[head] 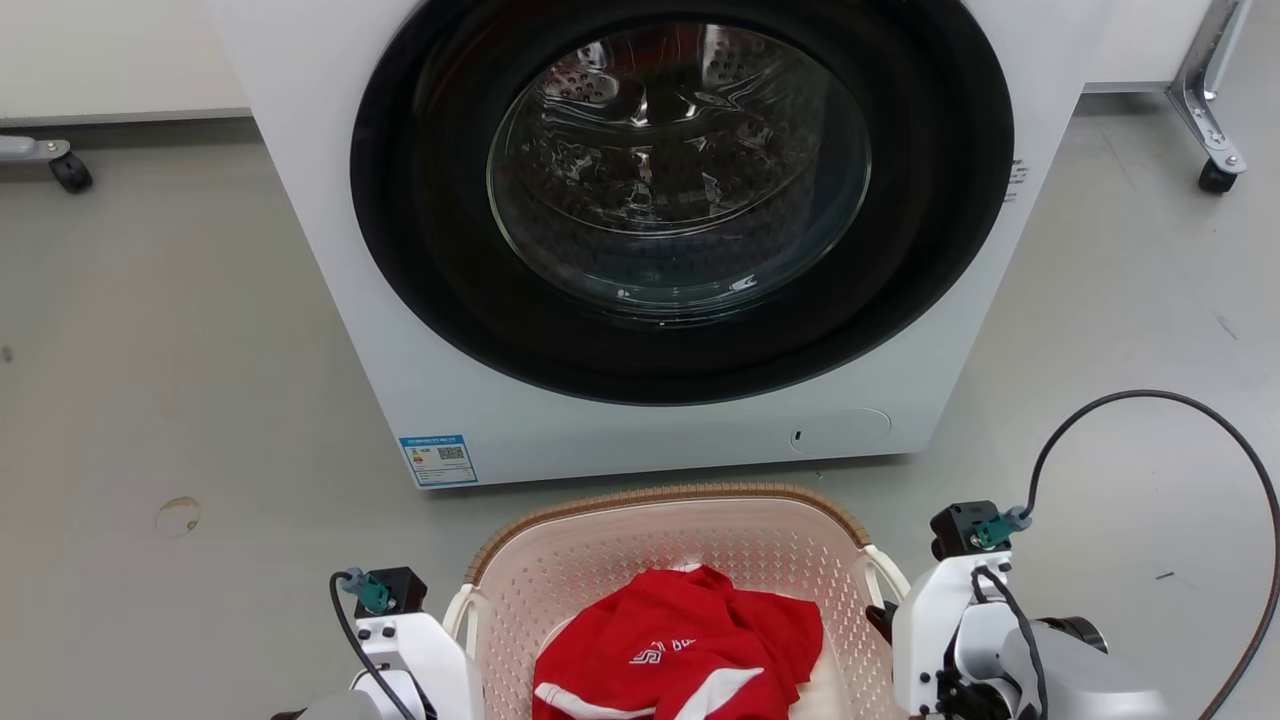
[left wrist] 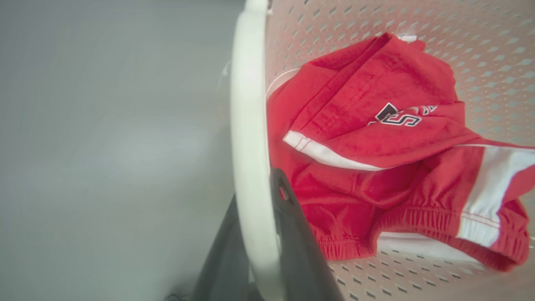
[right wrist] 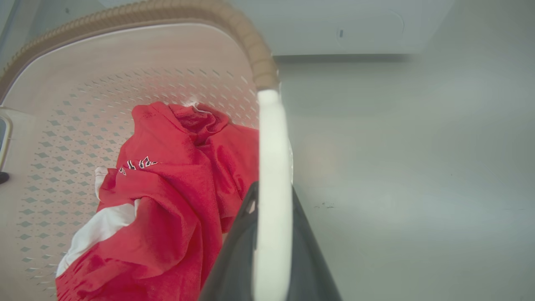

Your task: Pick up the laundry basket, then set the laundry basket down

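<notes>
The laundry basket [head: 660,497], pale pink and perforated with a brown woven-look rim, sits low in the head view, just in front of the washing machine. A red and white garment [head: 680,640] lies inside it. My left gripper [left wrist: 256,188] is shut on the basket's white left handle [left wrist: 246,104], one dark finger on each side of the bar. My right gripper [right wrist: 273,190] is shut the same way on the white right handle [right wrist: 271,138]. Both wrists flank the basket in the head view. Whether the basket rests on the floor or hangs above it I cannot tell.
A white front-loading washing machine [head: 640,200] with a closed round glass door stands directly behind the basket. Grey floor spreads to both sides. Caster wheels stand at the far left [head: 70,170] and far right [head: 1215,175]. A black cable [head: 1200,420] loops above my right wrist.
</notes>
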